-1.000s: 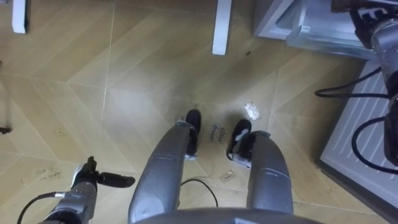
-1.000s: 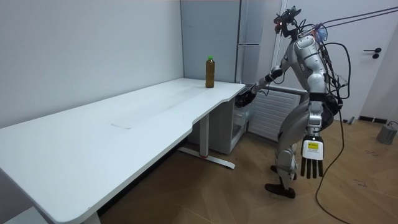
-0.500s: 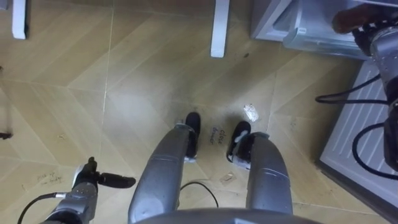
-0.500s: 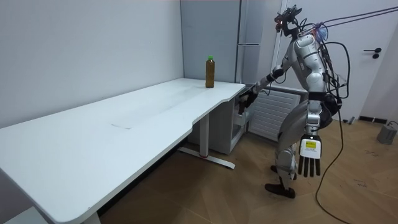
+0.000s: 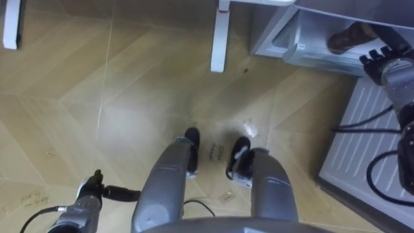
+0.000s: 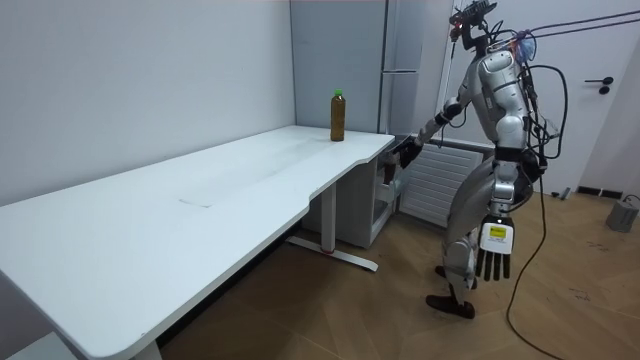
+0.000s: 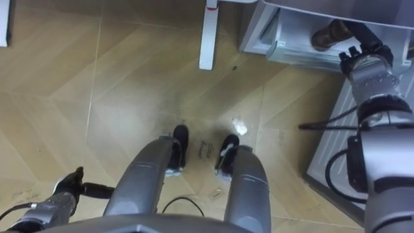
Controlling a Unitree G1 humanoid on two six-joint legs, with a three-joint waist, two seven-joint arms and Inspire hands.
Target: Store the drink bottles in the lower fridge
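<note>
My right hand [image 7: 362,65] is open beside a brown drink bottle [image 7: 326,32], which lies tilted at the mouth of the open lower fridge [image 7: 291,39]. In the left eye view the same bottle [image 5: 343,37] shows just beyond my right hand [image 5: 383,61]. From the room view my right hand [image 6: 407,152] reaches out to the fridge beside the table's end. A second brown bottle with a green cap [image 6: 338,115] stands upright on the white table [image 6: 200,200]. My left hand [image 5: 94,194] hangs open at my side, also seen as the left hand [image 6: 490,258] with straight fingers.
The fridge's open door [image 5: 369,129], ribbed white inside, stands to my right. A white table leg [image 5: 220,35] comes down just left of the fridge. I stand on wooden floor [image 5: 129,97] facing the fridge, close to the table's end.
My right hand has opened wider beside the brown bottle in the lower fridge. The eye view has shifted and I stand a little straighter. The left hand still hangs.
</note>
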